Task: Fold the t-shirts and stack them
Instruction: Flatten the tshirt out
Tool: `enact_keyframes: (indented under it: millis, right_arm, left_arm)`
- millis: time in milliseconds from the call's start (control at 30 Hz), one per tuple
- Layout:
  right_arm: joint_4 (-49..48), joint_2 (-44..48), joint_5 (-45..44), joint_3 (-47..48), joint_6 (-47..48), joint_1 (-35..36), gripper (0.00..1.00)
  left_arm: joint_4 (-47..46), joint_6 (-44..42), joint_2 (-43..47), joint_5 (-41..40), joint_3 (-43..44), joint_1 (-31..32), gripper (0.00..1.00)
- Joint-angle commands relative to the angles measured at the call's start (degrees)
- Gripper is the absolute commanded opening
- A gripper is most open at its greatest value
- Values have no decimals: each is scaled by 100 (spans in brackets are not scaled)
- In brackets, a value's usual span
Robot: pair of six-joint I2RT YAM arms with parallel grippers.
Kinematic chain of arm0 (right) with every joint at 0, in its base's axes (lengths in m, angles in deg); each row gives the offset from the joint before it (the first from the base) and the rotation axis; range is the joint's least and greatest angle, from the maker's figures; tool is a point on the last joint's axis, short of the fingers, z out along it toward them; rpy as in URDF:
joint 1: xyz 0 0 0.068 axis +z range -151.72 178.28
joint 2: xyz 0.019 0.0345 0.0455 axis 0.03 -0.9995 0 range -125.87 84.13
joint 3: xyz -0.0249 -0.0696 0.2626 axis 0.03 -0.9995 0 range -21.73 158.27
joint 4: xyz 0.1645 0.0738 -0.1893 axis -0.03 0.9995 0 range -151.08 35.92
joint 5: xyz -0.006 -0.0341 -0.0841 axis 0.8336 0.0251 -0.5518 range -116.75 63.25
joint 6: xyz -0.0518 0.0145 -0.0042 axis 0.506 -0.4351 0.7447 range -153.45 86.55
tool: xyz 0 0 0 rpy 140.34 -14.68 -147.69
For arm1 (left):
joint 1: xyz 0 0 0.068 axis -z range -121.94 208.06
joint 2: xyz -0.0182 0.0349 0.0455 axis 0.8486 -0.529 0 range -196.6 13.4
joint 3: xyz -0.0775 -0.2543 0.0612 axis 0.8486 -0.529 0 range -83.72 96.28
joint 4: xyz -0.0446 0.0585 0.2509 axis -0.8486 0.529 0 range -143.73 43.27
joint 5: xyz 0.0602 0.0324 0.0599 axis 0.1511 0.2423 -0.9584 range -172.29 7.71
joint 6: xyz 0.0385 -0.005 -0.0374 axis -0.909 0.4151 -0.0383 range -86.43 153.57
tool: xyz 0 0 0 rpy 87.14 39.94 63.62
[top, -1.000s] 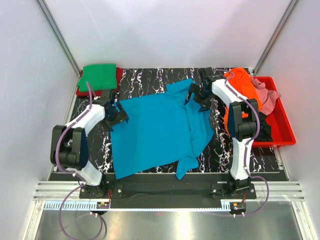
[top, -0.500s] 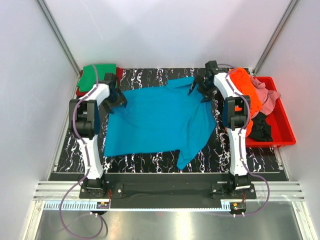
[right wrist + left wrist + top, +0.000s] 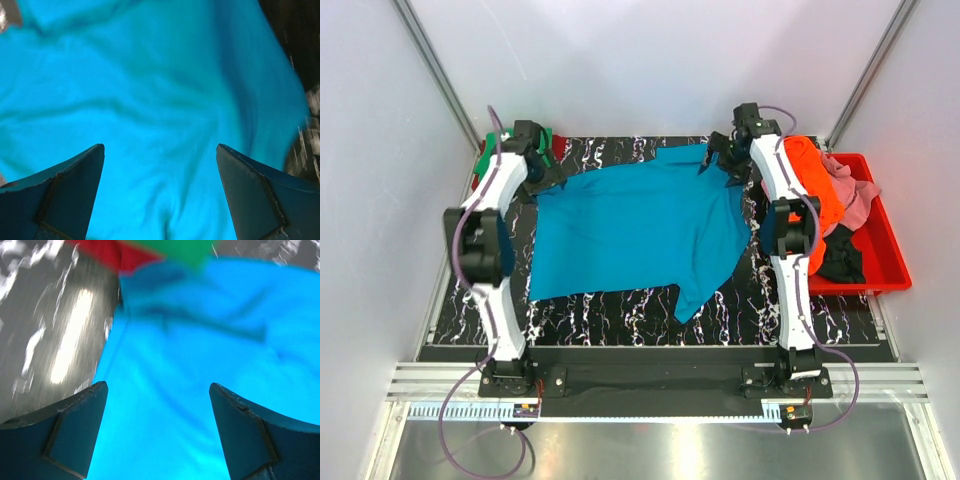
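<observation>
The teal blue t-shirt lies spread across the marbled table, one sleeve hanging toward the front at the lower right. My left gripper is over its far left corner. In the left wrist view the gripper is open, with teal cloth below the gap. My right gripper is over the far right corner. In the right wrist view the gripper is open above teal cloth. The folded green shirt on a red one sits at the far left, mostly hidden by my left arm.
A red plastic bin stands at the right with the orange, pink and black shirts piled in it. Green and red cloth show at the top of the left wrist view. Metal frame posts stand at both back corners.
Both grippers moved toward the back of the table, stretching out. The teal shirt's far edge shifted back with them and the shirt lies flatter and wider.
</observation>
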Motion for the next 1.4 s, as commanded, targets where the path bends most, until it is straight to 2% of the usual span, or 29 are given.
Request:
enact_keyframes:
  millis: [0, 67, 100, 133, 200, 233, 267, 333, 467, 533, 733, 900, 1033, 1133, 1367]
  right_arm:
    - [80, 1691, 76, -654, 117, 91, 100]
    - [-77, 2593, 32, -1944, 29, 91, 100]
    - [-183, 2913, 76, -2463, -76, 100, 99]
    - [-297, 3238, 120, -3573, -129, 100, 98]
    - [-684, 4214, 392, -4695, -330, 100, 96]
    - [-911, 4513, 480, -5736, -401, 91, 94]
    - [-1000, 5081, 698, -6225, -472, 100, 93]
    - [-1176, 5577, 849, -7496, -674, 108, 92]
    - [-1545, 6614, 1349, -9101, -955, 135, 81]
    - [-1739, 6791, 1560, -9750, -1043, 170, 80]
    - [-2686, 6793, 1729, -10544, -1360, 451, 79]
    - [-3250, 6195, 1597, -10633, -1448, 539, 75]
    - [-3698, 5721, 1466, -10475, -1457, 662, 67]
    - [-3761, 5466, 1307, -10361, -1457, 688, 60]
    - [-3770, 5368, 1166, -10343, -1422, 706, 22]
  left_arm:
    - [-48, 221, 1655, -20, -995, 59, 89]
    - [-145, 379, 2132, 138, -1498, 68, 89]
    - [-206, 423, 2334, 226, -2040, 68, 89]
    - [-268, 502, 2780, 253, -2324, 59, 89]
    - [-364, 581, 3213, 349, -3165, 59, 88]
    - [-434, 651, 3572, 428, -3431, 50, 88]
    - [-470, 696, 3776, 464, -3695, 50, 88]
    - [-584, 836, 4128, 647, -4416, 33, 87]
    - [-768, 1082, 4988, 780, -5410, 24, 87]
    - [-848, 1240, 5183, 886, -5859, 15, 87]
    - [-1068, 1496, 5544, 904, -6606, -37, 87]
    - [-1208, 1487, 5527, 868, -6870, -152, 87]
    - [-1296, 1391, 5430, 825, -6950, -292, 86]
    - [-1314, 1303, 5386, 640, -6932, -310, 86]
    - [-1498, 1197, 4781, 552, -6748, -363, 84]
